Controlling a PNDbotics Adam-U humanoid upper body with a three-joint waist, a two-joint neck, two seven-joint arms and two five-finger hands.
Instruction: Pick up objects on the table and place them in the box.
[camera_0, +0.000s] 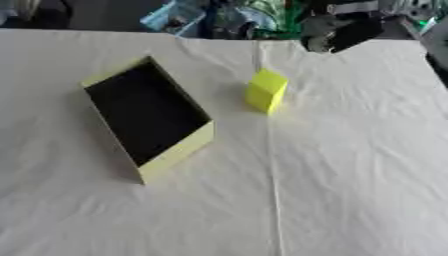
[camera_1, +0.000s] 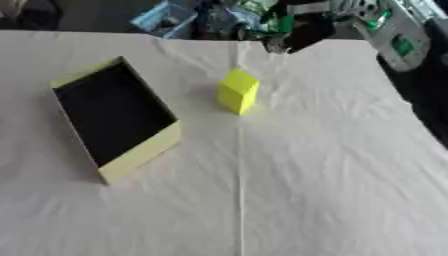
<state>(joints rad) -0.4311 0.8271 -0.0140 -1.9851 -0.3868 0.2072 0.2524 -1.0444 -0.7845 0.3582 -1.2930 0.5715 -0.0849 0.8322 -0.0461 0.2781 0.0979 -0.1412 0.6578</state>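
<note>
Nearest us the white-covered worktop (camera_0: 350, 200) lies bare, the open yellow box (camera_0: 149, 115) sits left with its dark inside up for loading, 1 yellow block (camera_0: 266, 90) stands just right of it, and one hand shows at the top right, though we cannot tell its fingers' state.

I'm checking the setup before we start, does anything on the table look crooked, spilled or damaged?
Nothing spilled or damaged. The box sits turned at an angle to the table's edges, empty inside. The yellow block stands apart to its right, also turned. The cloth has creases.
</note>
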